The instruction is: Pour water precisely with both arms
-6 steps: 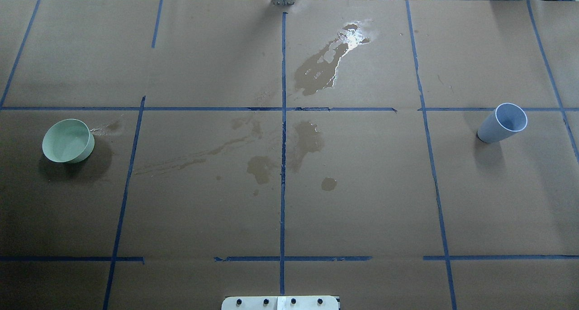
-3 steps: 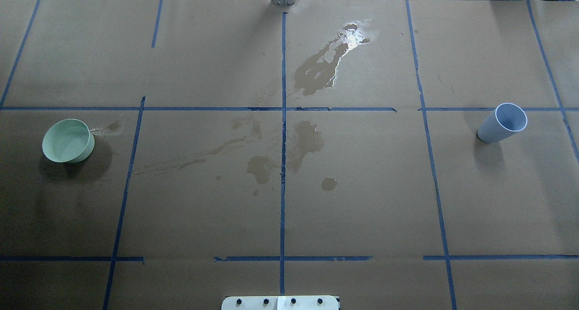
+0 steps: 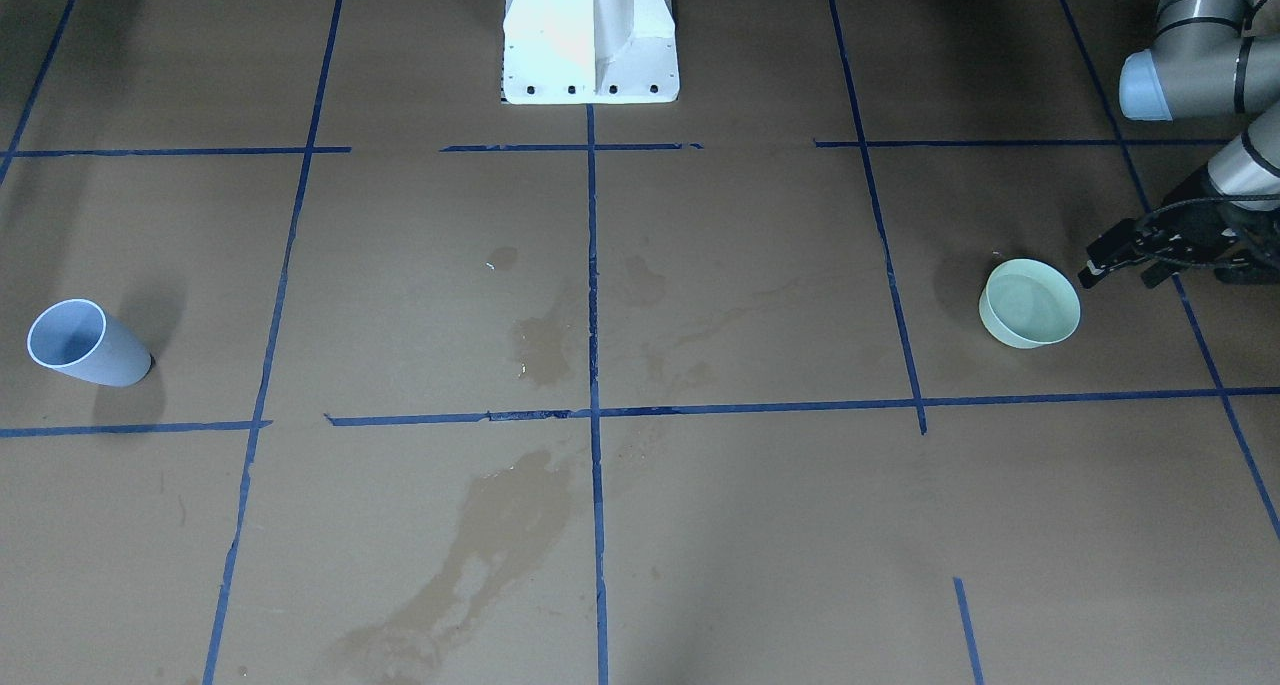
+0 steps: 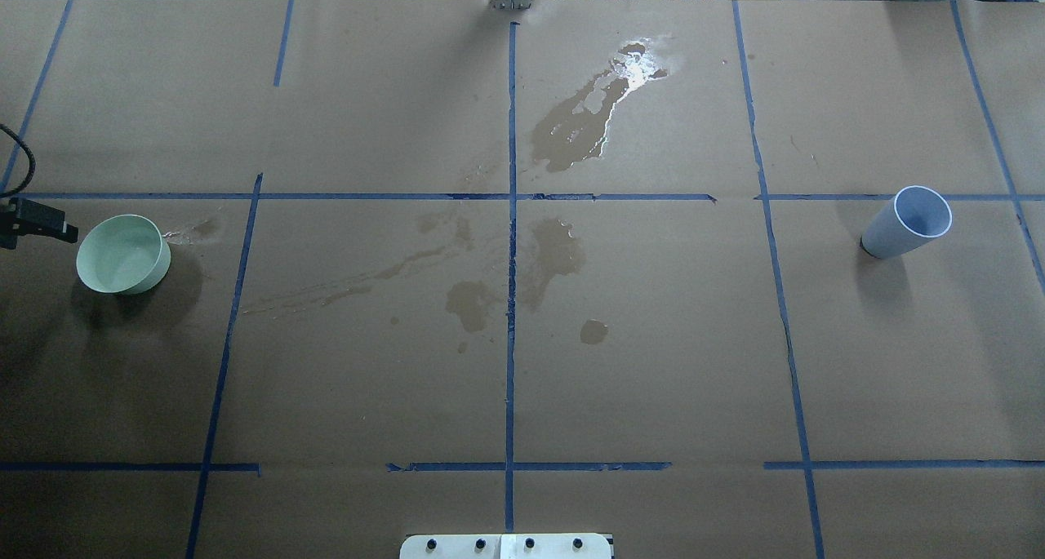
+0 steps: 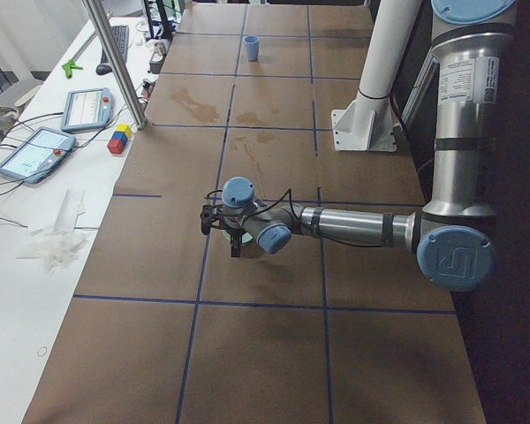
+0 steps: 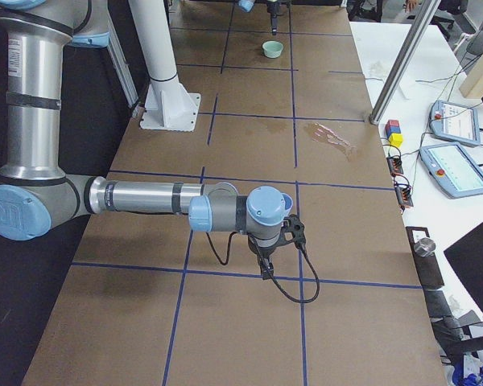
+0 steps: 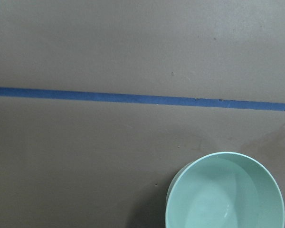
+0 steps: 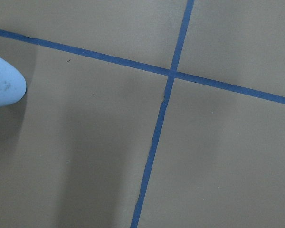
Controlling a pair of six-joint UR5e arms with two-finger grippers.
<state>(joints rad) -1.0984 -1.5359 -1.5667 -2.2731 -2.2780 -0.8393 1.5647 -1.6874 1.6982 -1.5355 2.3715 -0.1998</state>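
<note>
The bowl stood empty, right of the front view: light and slick, so I judged pinching its wall best. I couldn't tell whether my left gripper or right gripper gaped.

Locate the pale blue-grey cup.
Overhead view, far right: the pale blue-grey cup stands by the horizontal blue tape line, across the table from the mint-green bowl.

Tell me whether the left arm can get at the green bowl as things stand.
Probably yes. The left hand is right beside the bowl, apart from it, and nothing visible stands between them. Whether the hand is open enough to take the rim cannot be told.
</note>
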